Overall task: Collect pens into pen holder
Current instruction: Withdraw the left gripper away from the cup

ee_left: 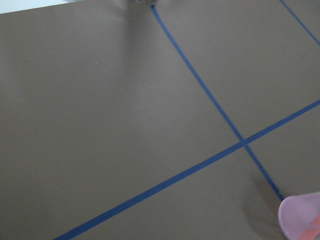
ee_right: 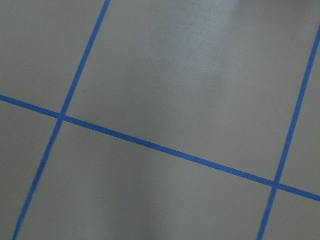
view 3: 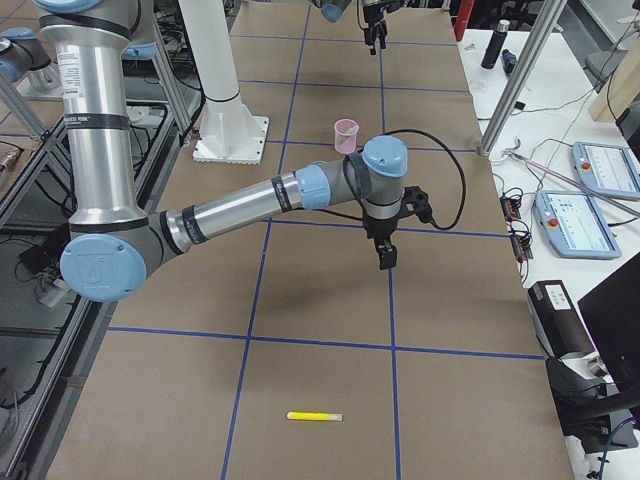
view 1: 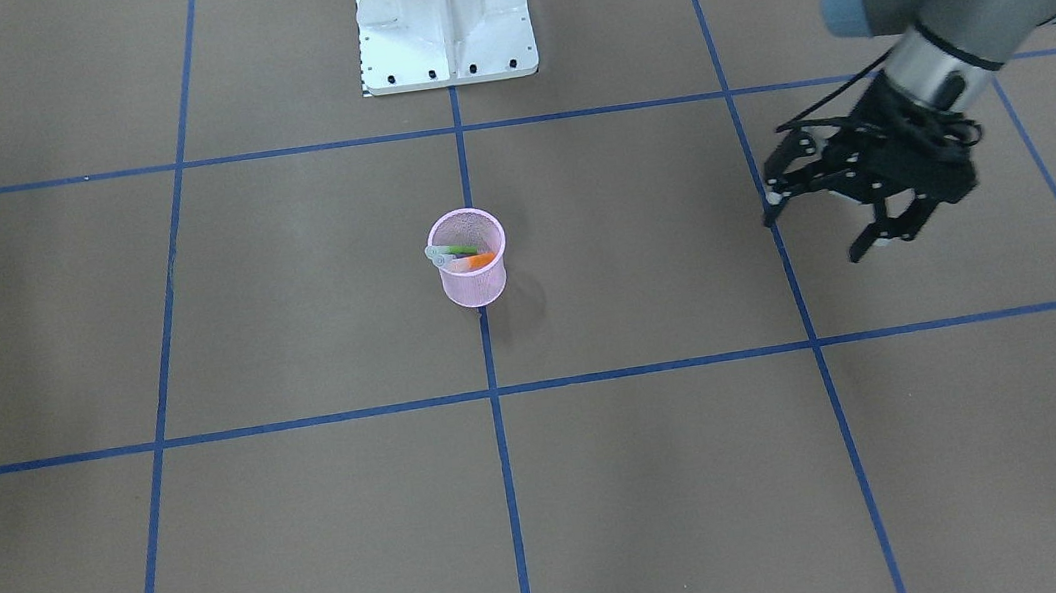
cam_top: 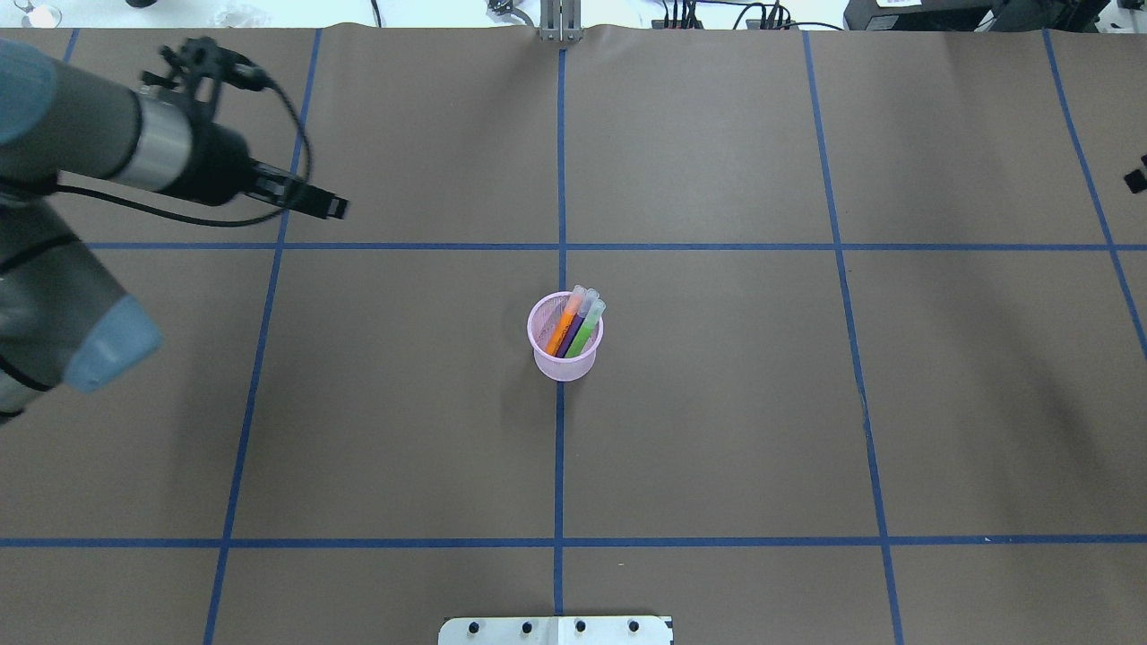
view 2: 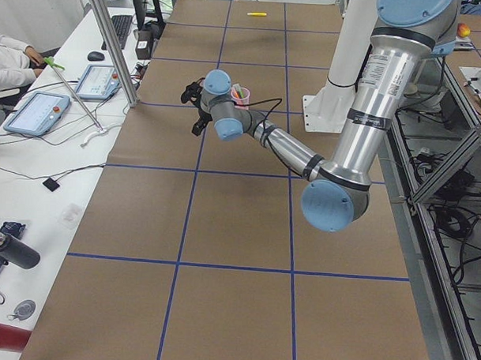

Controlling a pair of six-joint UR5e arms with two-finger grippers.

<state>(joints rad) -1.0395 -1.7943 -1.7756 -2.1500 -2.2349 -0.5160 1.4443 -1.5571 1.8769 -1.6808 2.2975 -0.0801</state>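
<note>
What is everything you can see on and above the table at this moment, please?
pen holder: one, pink mesh, upright at the table's centre.
pens: three, orange, purple and green, inside the pen holder, pale caps sticking out.
yellow stick: one, yellow, lying flat far out at the robot's right end.
table: one, brown with blue grid lines.
robot base: one, white, at the robot's edge.
left gripper: one, black, open and empty, on the robot's left.
right gripper: one, black, open and empty, on the robot's right.
</note>
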